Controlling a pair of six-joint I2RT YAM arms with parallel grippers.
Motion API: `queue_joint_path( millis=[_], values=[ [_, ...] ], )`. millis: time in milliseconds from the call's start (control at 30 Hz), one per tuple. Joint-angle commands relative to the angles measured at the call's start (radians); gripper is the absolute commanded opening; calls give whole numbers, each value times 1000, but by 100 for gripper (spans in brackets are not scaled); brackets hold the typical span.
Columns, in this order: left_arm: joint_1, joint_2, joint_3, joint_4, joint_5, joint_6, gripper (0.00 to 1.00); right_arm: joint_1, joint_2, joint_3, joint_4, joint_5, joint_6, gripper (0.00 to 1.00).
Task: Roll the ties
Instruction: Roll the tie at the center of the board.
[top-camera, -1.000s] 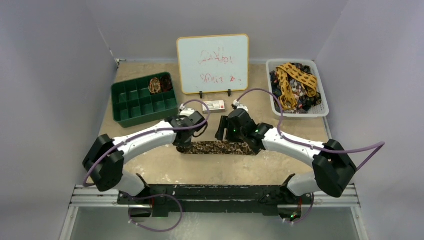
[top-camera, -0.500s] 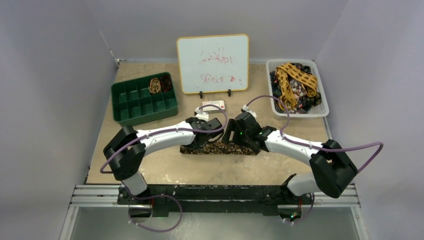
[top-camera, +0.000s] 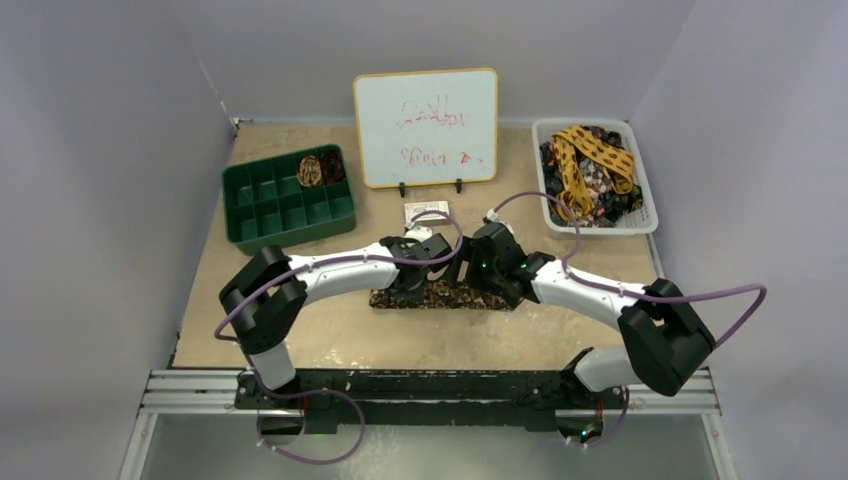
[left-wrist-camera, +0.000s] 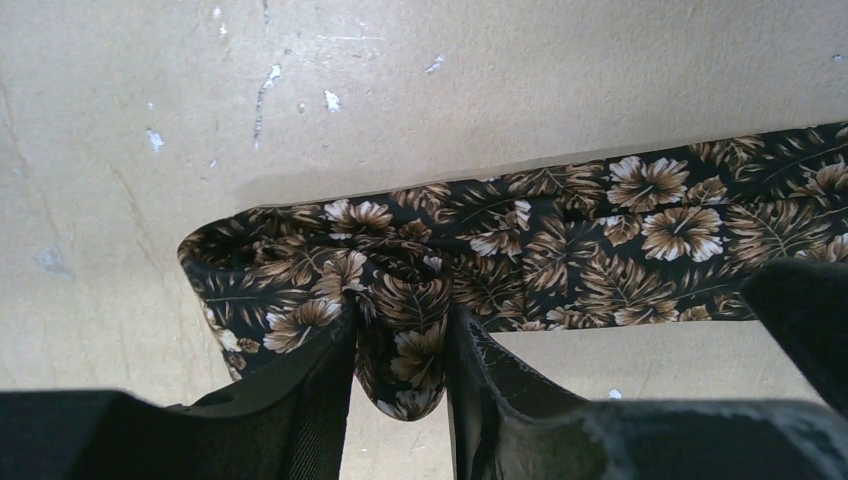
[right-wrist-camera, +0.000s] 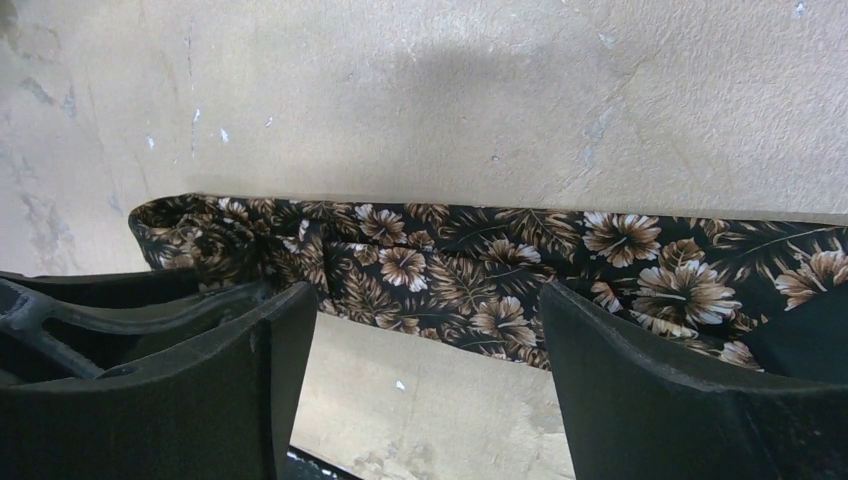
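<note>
A dark tie (top-camera: 445, 296) with a brown leaf print lies flat across the table's middle. Its left end is doubled over (left-wrist-camera: 300, 270). My left gripper (left-wrist-camera: 400, 335) is partly open around a fold of that end, and the cloth fills the gap between its fingers (left-wrist-camera: 310, 390). In the top view the left gripper (top-camera: 420, 272) sits over the tie's left part. My right gripper (top-camera: 476, 268) is beside it, over the middle. The right gripper (right-wrist-camera: 430, 330) is open, nothing between its fingers (right-wrist-camera: 270, 370), and the tie (right-wrist-camera: 500, 270) runs just beyond their tips.
A green compartment tray (top-camera: 262, 205) at the back left holds a coiled tie (top-camera: 311, 170). A white basket (top-camera: 645, 215) at the back right holds a mustard spotted tie (top-camera: 590, 155) and dark ones. A whiteboard (top-camera: 426, 127) and a small white box are behind the arms.
My left gripper has moved right along the tie, carrying its left end over itself, so the strip looks shorter. The right gripper has opened wider and shifted slightly right.
</note>
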Motion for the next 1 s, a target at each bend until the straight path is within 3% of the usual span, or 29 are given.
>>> queue_joint_path(
  millis=[0, 233, 433, 667, 967],
  values=[
    [0, -1, 11, 41, 28, 14, 36, -7, 5, 1, 14, -25, -4, 85],
    [2, -44, 29, 23, 18, 22, 46, -10, 22, -5, 90, -125, -5, 86],
    [51, -275, -32, 44, 39, 39, 55, -13, 59, -1, 273, -310, -12, 85],
    [270, -549, -249, 113, 182, 71, 57, 27, 199, 22, 499, -454, 69, 76],
    [563, -654, -449, 247, 487, 113, 58, 82, 318, 92, 487, -447, 83, 69]
  ],
)
